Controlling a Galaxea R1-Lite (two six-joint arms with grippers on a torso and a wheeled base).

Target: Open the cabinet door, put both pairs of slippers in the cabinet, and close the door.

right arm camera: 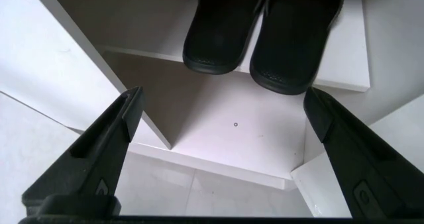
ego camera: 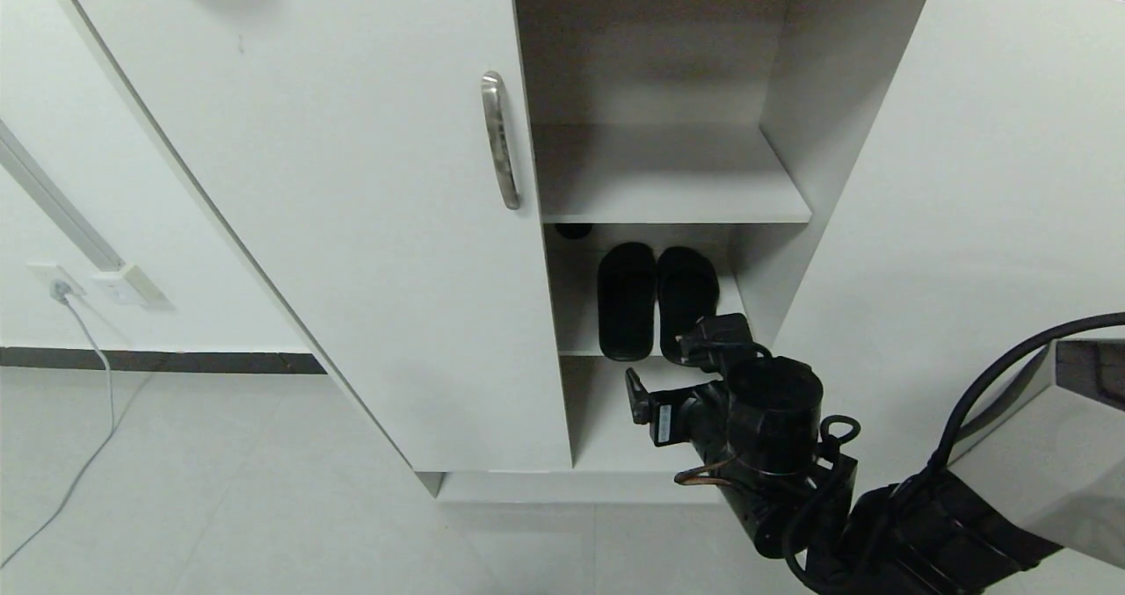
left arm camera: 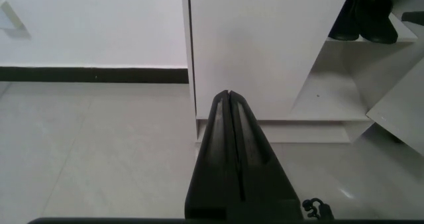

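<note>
**Pair of black slippers** (ego camera: 657, 301): we found them side by side on the middle shelf (ego camera: 576, 314) of the cabinet (ego camera: 791, 94), their near ends overhanging its edge. At their five o'clock, just beside them, sat the right gripper (ego camera: 670, 368), spread wide and empty. The open door (ego camera: 967, 226) stood at three o'clock and the closed door (ego camera: 334, 208) at nine. The left gripper (left arm camera: 228, 101), fingers pressed together, pointed at the cabinet's foot.
</note>
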